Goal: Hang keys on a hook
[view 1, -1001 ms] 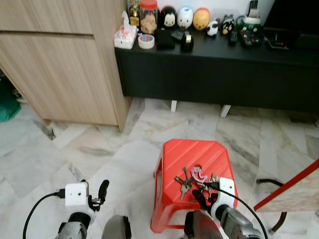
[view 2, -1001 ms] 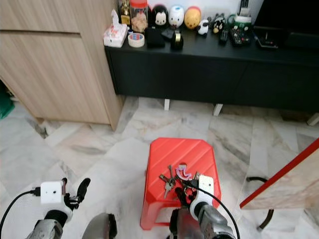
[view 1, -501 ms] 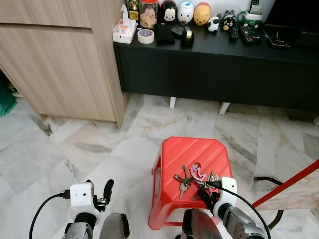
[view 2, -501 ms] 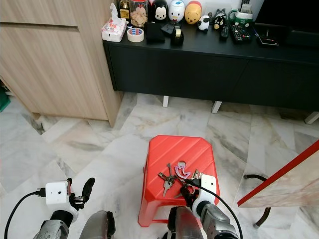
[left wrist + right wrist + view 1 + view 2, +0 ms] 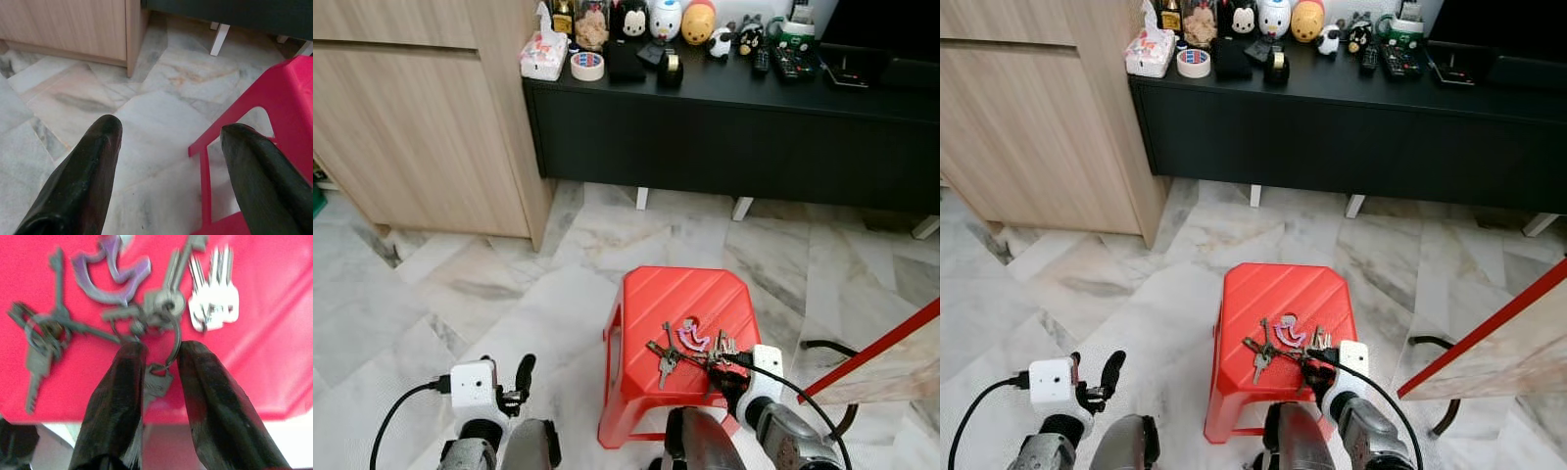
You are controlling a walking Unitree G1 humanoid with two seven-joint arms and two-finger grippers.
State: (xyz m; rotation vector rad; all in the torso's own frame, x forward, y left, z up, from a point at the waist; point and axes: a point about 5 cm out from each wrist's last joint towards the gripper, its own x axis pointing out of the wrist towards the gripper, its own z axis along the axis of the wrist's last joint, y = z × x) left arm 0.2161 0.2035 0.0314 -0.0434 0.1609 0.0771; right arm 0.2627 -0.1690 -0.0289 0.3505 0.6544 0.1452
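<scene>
A bunch of metal keys [image 5: 690, 345] with a purple tag [image 5: 110, 279] lies on a red plastic stool [image 5: 675, 294]. My right gripper [image 5: 724, 377] sits at the stool's near right corner, right at the bunch. In the right wrist view its fingers [image 5: 129, 382] are open around the key ring [image 5: 168, 340] and one key, with the keys still resting on the stool top. My left gripper [image 5: 514, 384] hangs low to the left of the stool, above the marble floor. Its fingers [image 5: 98, 156] stand wide apart with nothing between them.
A long black cabinet [image 5: 734, 117] carrying figurines, tape and remotes runs along the back. A wooden cupboard [image 5: 421, 117] stands at the left. A red-edged board [image 5: 881, 362] leans at the right with a curved black tube [image 5: 822, 348] on the floor beside it.
The whole picture has shifted, so my head camera moved; stool and cabinet sit a little differently in frame. My right gripper stays at the keys and my left arm stays low.
</scene>
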